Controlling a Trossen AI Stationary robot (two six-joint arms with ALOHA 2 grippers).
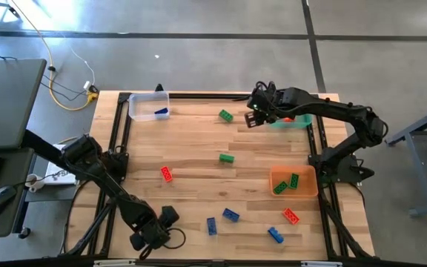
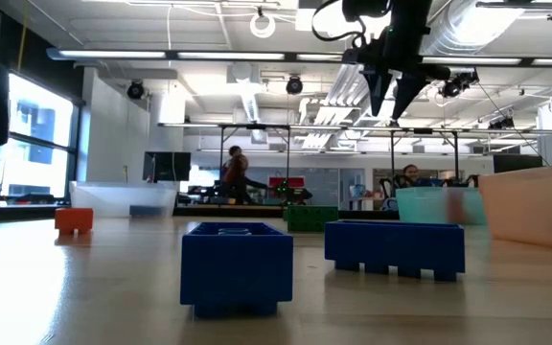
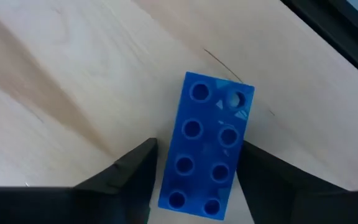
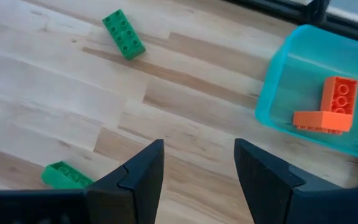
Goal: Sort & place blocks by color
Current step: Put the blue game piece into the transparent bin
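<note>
- A blue block (image 3: 207,146) is lying flat on the bench (image 1: 199,148) between the fingers of the left gripper (image 3: 194,180), near the 7 o'clock corner of the bench in the high view.
- The left gripper is standing partly open around that block; whether the fingers are touching its sides I cannot tell.
- The right gripper (image 4: 197,180) is hovering partly open and holding nothing, beside the teal bin (image 4: 278,93) at about 1 o'clock (two red blocks (image 4: 328,109) are lying inside).
- Other blocks are lying scattered; the high view is hiding the left gripper's block under the arm.
</note>
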